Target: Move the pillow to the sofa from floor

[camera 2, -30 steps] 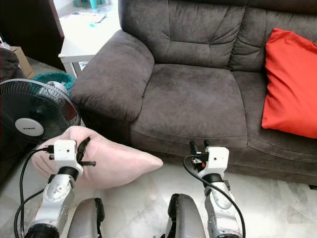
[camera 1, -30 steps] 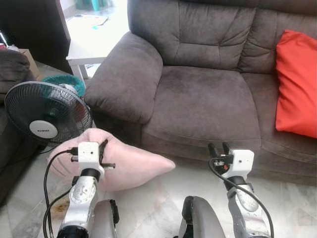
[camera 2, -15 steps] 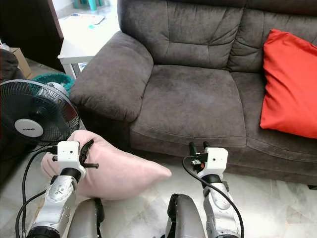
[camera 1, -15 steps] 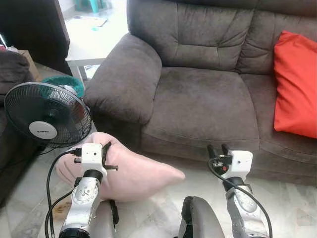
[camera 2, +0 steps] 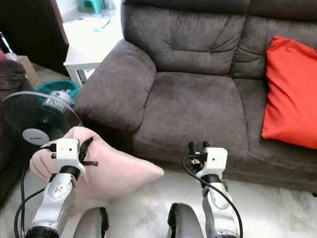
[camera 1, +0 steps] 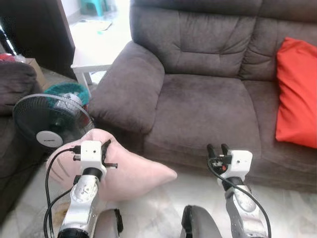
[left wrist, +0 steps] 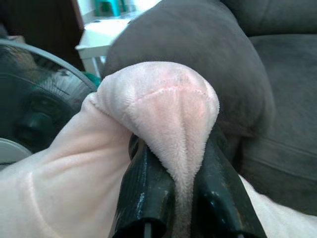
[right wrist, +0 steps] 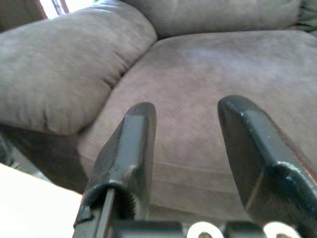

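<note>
A pale pink pillow (camera 1: 129,171) hangs low in front of the sofa's left armrest, lifted at one corner. My left gripper (camera 1: 105,148) is shut on that corner; in the left wrist view the plush corner (left wrist: 173,114) bulges out between the two black fingers (left wrist: 148,188). The dark grey sofa (camera 1: 208,104) stands ahead with its seat cushion bare. My right gripper (camera 1: 217,148) is held up in front of the sofa's seat edge, open and with nothing in it; its fingers (right wrist: 133,144) frame the seat cushion.
A black standing fan (camera 1: 49,124) is close on the left, just behind the pillow. An orange-red cushion (camera 1: 296,91) leans on the sofa's right side. A white side table (camera 1: 94,57) and a teal basket (camera 1: 69,89) stand beyond the armrest. Pale marble floor (camera 1: 163,203) lies below.
The camera has shifted slightly, so the fan and sofa sit differently in frame. The pillow stays pinched in my left gripper a little higher than before. My right gripper has moved up a little.
</note>
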{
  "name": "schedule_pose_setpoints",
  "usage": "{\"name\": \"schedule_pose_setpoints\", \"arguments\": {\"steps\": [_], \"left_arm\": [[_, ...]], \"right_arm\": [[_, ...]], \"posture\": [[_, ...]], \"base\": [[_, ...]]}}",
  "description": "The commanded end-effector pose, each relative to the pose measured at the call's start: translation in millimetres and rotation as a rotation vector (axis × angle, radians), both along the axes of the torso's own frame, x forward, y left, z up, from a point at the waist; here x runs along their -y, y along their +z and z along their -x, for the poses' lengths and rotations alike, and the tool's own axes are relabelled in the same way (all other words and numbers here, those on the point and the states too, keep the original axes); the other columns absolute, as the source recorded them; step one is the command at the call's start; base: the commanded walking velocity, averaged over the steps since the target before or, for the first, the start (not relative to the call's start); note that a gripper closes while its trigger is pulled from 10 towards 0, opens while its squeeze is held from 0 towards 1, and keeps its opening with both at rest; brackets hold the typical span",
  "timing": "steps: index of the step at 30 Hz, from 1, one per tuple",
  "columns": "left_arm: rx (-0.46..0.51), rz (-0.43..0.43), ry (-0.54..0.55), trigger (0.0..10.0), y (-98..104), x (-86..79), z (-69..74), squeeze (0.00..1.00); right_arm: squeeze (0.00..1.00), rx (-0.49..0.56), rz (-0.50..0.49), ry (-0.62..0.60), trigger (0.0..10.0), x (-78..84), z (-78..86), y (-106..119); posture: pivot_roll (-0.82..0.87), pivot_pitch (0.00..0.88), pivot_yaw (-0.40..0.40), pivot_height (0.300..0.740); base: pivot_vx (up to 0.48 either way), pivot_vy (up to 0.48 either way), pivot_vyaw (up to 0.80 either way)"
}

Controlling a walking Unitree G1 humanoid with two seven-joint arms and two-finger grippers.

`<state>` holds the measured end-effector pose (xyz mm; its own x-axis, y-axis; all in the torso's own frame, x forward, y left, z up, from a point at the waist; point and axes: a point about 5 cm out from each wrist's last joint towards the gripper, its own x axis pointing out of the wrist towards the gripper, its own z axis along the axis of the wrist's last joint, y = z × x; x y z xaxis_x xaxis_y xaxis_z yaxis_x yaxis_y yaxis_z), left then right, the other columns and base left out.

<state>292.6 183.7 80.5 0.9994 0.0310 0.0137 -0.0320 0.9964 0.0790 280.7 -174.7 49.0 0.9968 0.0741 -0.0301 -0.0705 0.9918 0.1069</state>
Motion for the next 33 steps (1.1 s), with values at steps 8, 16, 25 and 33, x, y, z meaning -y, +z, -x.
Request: {"name": "schedule_pose_setpoints", "arguments": {"steps": [8, 16, 25, 33], "left_arm": [[0.125, -0.028, -0.03, 10.0, 30.6, 4.7, -5.4, 0.0], [0.118, -0.026, -0.041, 10.0, 31.4, 5.4, -5.1, 0.0], [0.114, -0.016, -0.061, 10.0, 32.4, 10.4, -5.1, 0.0], [0.108, -0.021, -0.069, 10.0, 32.1, 9.8, -5.4, 0.0]], "right_arm": [[0.0, -0.004, -0.006, -0.001, 10.0, 1.9, -1.5, -0.7], [0.0, -0.016, -0.007, -0.001, 10.0, 1.2, -1.6, -3.1], [0.0, -0.019, -0.012, -0.008, 10.0, 2.1, -2.8, -4.7], [0.0, -0.016, -0.018, -0.015, 10.0, 2.4, -3.3, -5.2]], "posture": [[0.12, 0.012, -0.043, 0.703], [0.12, 0.013, -0.039, 0.703], [0.12, 0.005, -0.035, 0.703], [0.13, 0.0, -0.026, 0.703]], "base": [[0.0, 0.0, 0.0], [0.0, 0.0, 0.0], [0.0, 0.0, 0.0], [0.0, 0.0, 0.0]]}}
